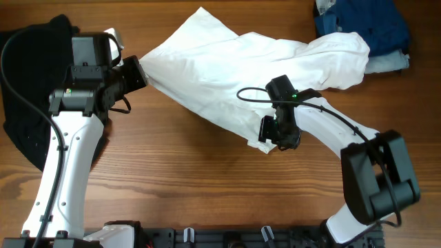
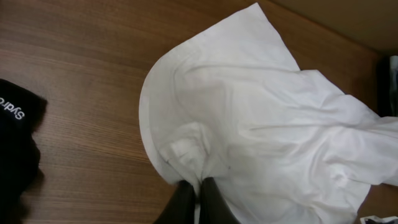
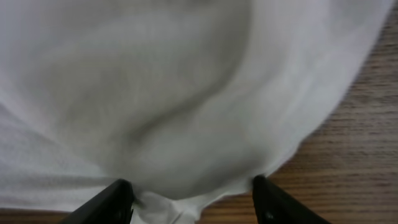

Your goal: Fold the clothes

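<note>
White shirt (image 1: 227,69) is spread mid-table, long axis roughly left-to-right, bunched end pointed at the blue clothes (image 1: 362,24). Its left end is clamped in the left gripper (image 2: 199,186). The near hem is straddled by the right gripper (image 3: 194,202), fingers apart (nothing pinched yet).

Your arms (image 1: 65,158) are white with black joints and cables (image 1: 19,96); your left hand (image 1: 142,74) and right hand (image 1: 269,138) are black.
</note>
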`<state>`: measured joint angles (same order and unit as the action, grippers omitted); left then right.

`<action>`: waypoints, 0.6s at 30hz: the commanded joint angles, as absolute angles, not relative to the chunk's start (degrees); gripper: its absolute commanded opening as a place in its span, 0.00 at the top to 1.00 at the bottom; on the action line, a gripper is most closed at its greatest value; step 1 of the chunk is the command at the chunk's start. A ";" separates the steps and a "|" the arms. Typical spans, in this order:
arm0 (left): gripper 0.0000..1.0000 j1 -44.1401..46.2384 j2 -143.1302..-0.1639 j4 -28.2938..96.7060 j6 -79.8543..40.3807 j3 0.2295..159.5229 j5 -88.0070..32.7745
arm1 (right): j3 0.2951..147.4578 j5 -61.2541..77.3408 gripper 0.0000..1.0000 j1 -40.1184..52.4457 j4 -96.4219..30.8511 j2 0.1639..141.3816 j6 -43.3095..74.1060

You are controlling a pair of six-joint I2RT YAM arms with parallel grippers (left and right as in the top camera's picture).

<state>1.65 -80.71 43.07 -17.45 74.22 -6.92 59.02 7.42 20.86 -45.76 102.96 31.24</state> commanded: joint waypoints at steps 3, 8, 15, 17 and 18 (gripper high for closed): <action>0.96 1.41 -79.81 43.05 -18.48 75.24 -5.78 | 58.50 7.44 0.96 20.93 -44.77 105.25 33.58; 0.96 1.04 -76.84 43.97 -18.46 76.05 -1.23 | 60.05 6.81 0.96 17.06 -52.12 96.57 31.33; 0.96 1.04 -67.81 49.19 -18.46 76.31 0.12 | 68.36 7.29 0.96 13.10 -77.01 77.52 23.83; 0.96 1.04 -67.11 51.22 -18.46 76.31 0.12 | 71.37 8.34 0.96 13.10 -80.20 76.09 21.71; 0.96 1.06 -67.26 51.79 -18.46 76.29 0.12 | 72.69 8.93 0.96 13.10 -79.70 76.55 20.80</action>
